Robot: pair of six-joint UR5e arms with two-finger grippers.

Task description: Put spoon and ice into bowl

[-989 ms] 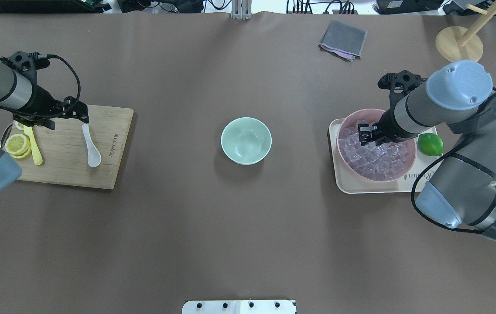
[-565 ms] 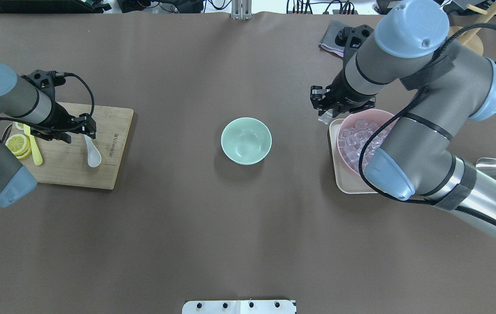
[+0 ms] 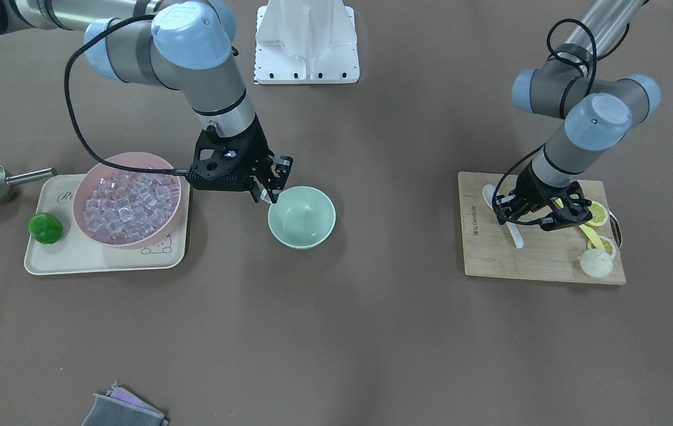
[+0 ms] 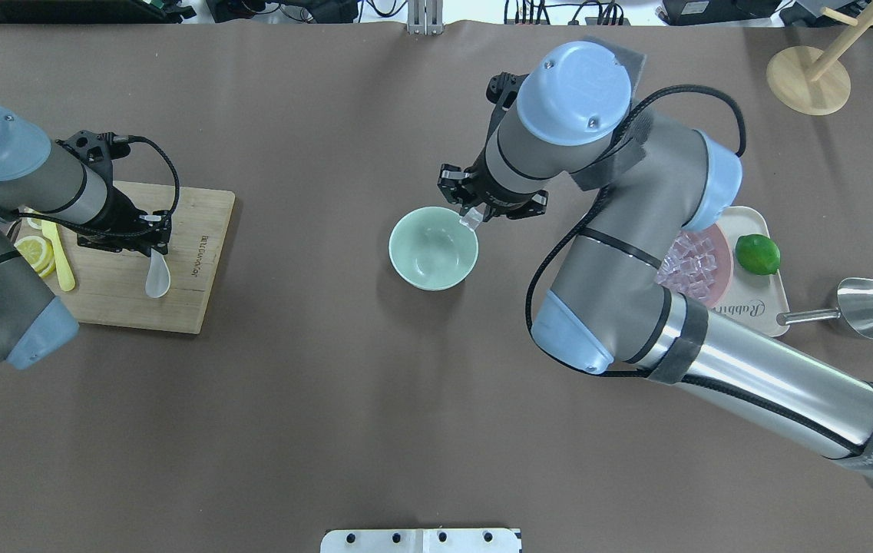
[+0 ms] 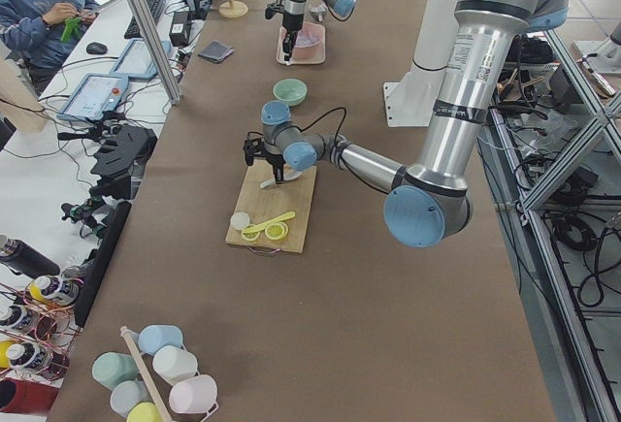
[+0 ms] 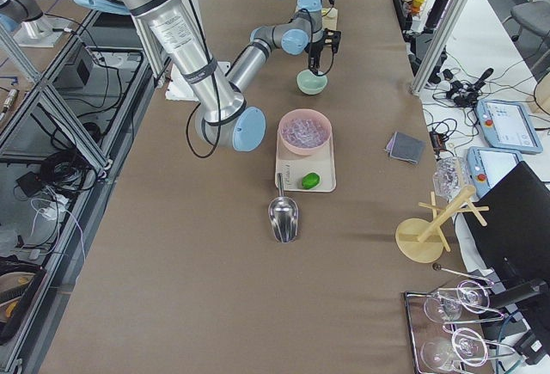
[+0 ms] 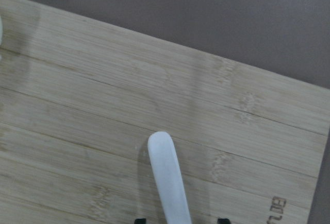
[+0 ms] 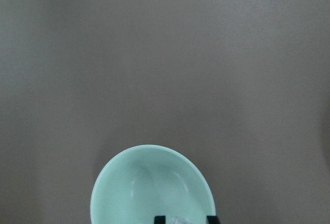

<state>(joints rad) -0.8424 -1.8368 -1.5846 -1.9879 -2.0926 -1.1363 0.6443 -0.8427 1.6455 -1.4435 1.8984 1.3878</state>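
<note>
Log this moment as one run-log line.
right claw: shut on ice cube, above bowl rim | left claw: closing, astride spoon handle on cutting board | bowl: empty

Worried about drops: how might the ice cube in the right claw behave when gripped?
The ice cube looks clear and glossy, so probably hard yet slippery in the right claw. It is small, so likely light. Flat faces suggest it will slide rather than roll.

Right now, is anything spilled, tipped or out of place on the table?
Nothing stands out. The bowl sits upright and empty, the right gripper holds one ice cube over its rim, and the spoon lies on the cutting board, the left gripper closing around its handle.
</note>
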